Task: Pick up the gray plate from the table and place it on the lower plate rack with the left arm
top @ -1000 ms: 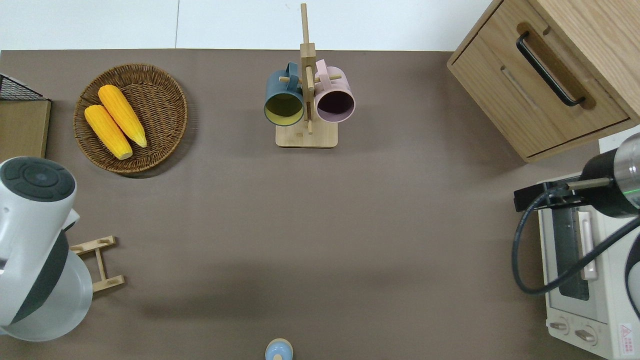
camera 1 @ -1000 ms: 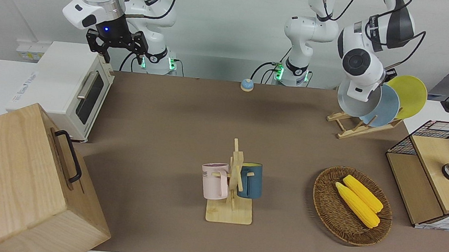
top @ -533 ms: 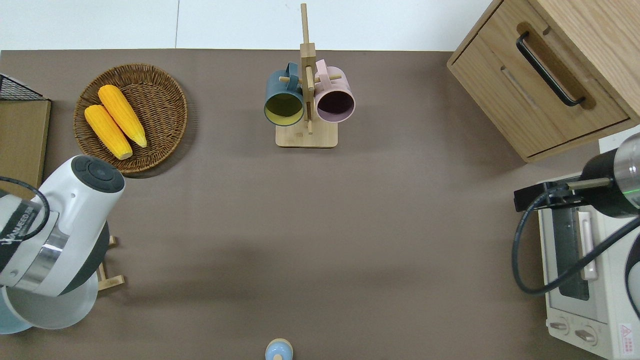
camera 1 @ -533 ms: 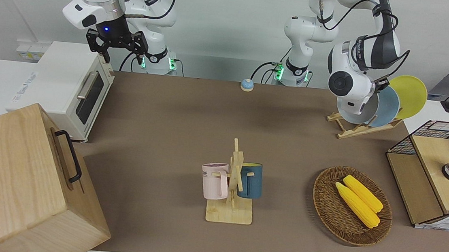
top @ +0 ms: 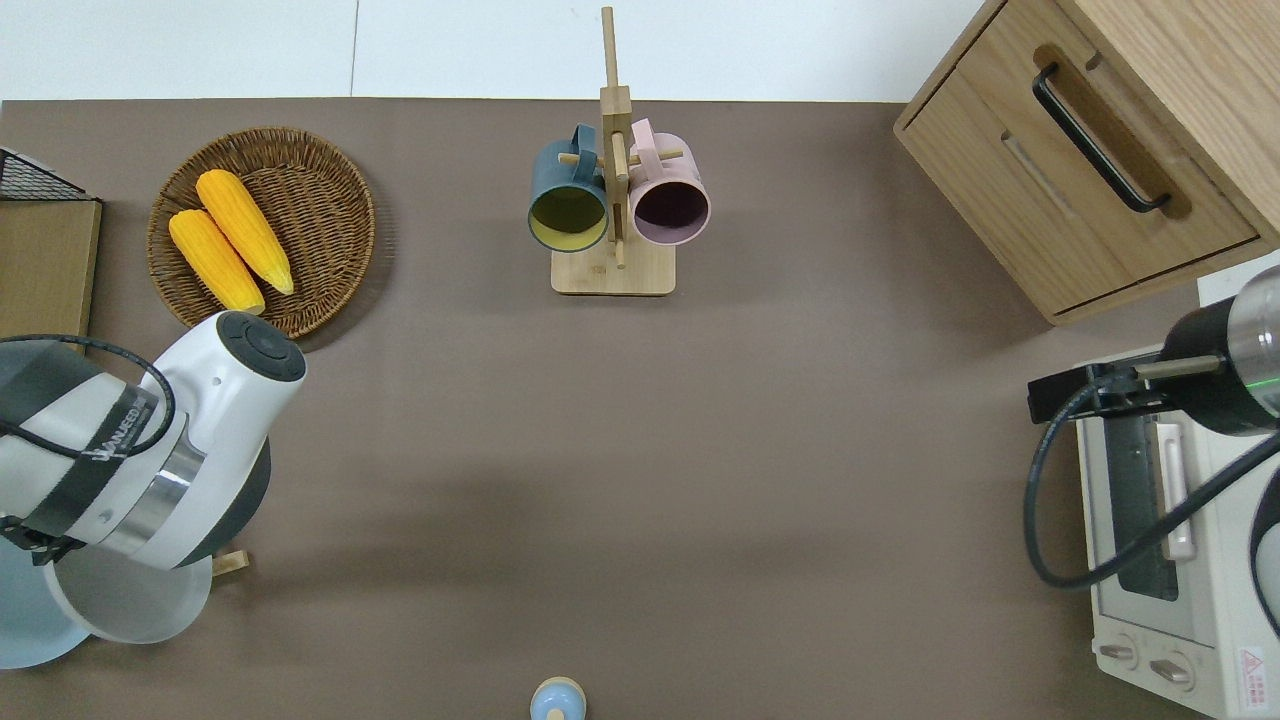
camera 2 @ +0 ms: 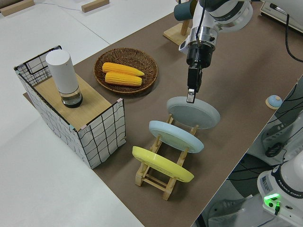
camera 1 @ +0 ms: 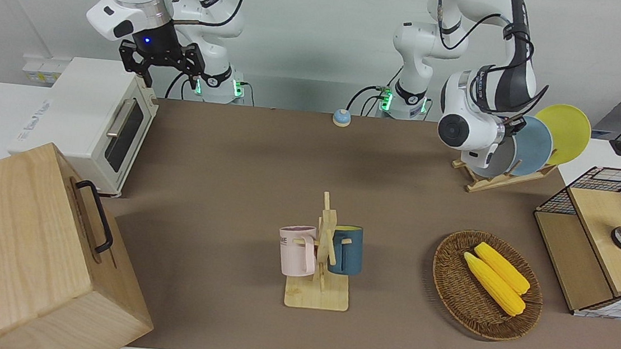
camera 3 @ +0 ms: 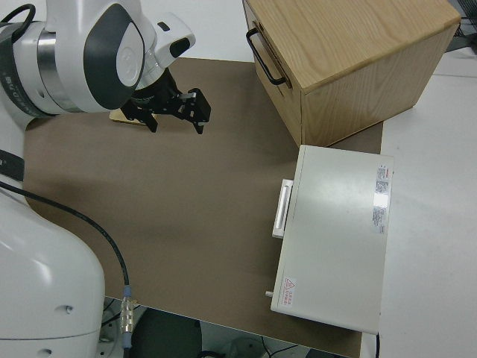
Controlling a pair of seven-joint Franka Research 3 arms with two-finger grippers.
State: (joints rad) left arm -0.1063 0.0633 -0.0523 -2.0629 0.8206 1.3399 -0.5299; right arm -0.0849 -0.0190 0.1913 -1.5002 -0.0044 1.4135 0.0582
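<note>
Your left gripper (camera 2: 191, 97) has come down since a second ago, jaws pinching the gray plate's (camera 2: 194, 112) rim. The plate now sits tilted in the lower plate rack (camera 2: 163, 182), beside the light-blue plate (camera 2: 176, 135). Release looks next. The right arm is parked, jaws wide.
</note>
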